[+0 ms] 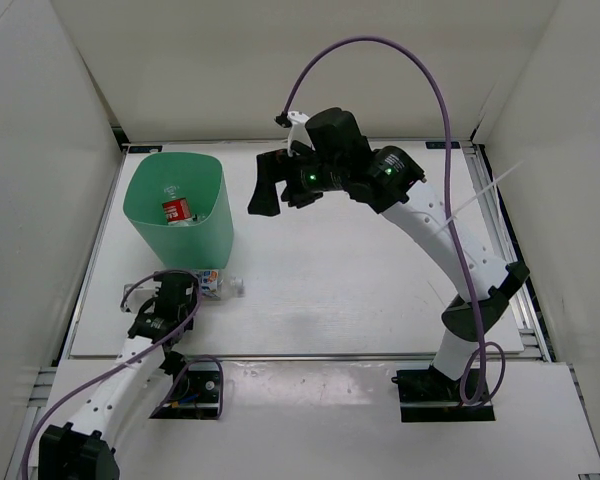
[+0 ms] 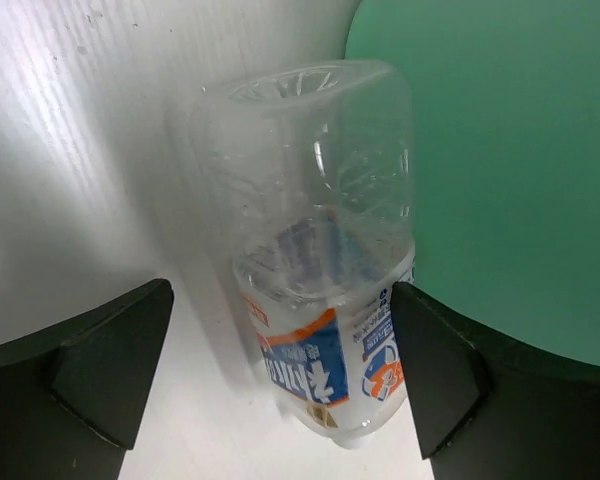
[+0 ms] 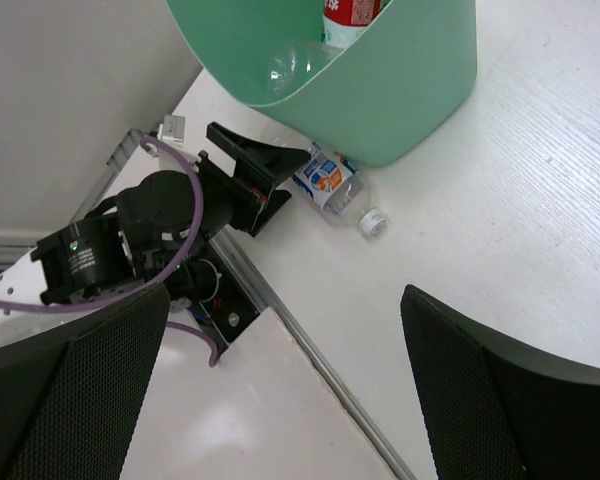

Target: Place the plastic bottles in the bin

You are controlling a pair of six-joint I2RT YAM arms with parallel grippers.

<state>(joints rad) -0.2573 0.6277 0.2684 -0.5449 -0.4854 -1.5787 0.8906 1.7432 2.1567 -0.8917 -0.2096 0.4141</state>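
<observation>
The mint-green bin (image 1: 185, 232) stands at the table's far left. Inside it lie a red-labelled bottle (image 1: 177, 211) and a clear bottle (image 3: 292, 66). A blue-and-white-labelled bottle (image 1: 214, 284) lies on the table against the bin's near wall (image 2: 500, 150), its white cap (image 3: 373, 222) pointing right. My left gripper (image 2: 280, 385) is open, one finger on each side of this bottle (image 2: 325, 330); the right finger (image 2: 435, 370) is close to the label, and I cannot tell if it touches. My right gripper (image 1: 270, 185) hangs open and empty, high to the right of the bin.
White walls enclose the table on three sides. A metal rail (image 3: 310, 345) runs along the table's near edge, with the arm bases (image 1: 445, 390) on the lower shelf. Purple cables (image 1: 380, 45) loop from both arms.
</observation>
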